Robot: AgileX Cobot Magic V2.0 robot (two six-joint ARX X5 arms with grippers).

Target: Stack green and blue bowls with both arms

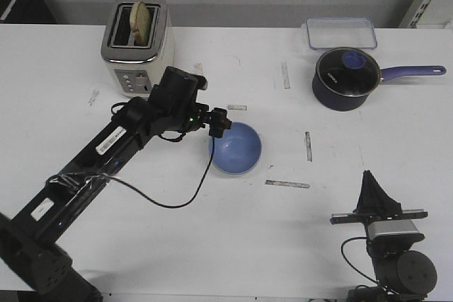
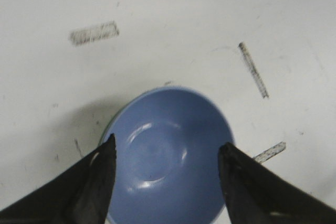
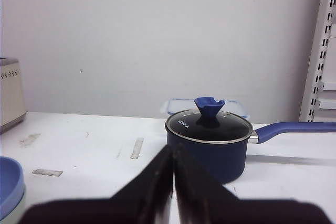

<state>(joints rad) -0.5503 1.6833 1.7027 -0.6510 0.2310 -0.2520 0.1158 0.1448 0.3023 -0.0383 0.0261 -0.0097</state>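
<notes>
The light blue bowl (image 1: 237,148) sits upright at the table's middle. In the left wrist view it (image 2: 168,161) rests inside the pale green bowl (image 2: 107,127), of which only a thin rim edge shows. The right wrist view shows the blue rim (image 3: 9,182) with the pale green side (image 3: 14,209) under it. My left gripper (image 1: 221,124) is open and empty over the blue bowl's left rim, one finger (image 2: 94,182) on each side of the bowl, apart from it. My right gripper (image 1: 369,178) is shut and empty at the front right, far from the bowls.
A toaster (image 1: 138,44) with bread stands at the back left. A dark blue saucepan (image 1: 347,79) with a glass lid and a clear lidded container (image 1: 341,33) are at the back right. Tape marks (image 1: 287,184) dot the white table.
</notes>
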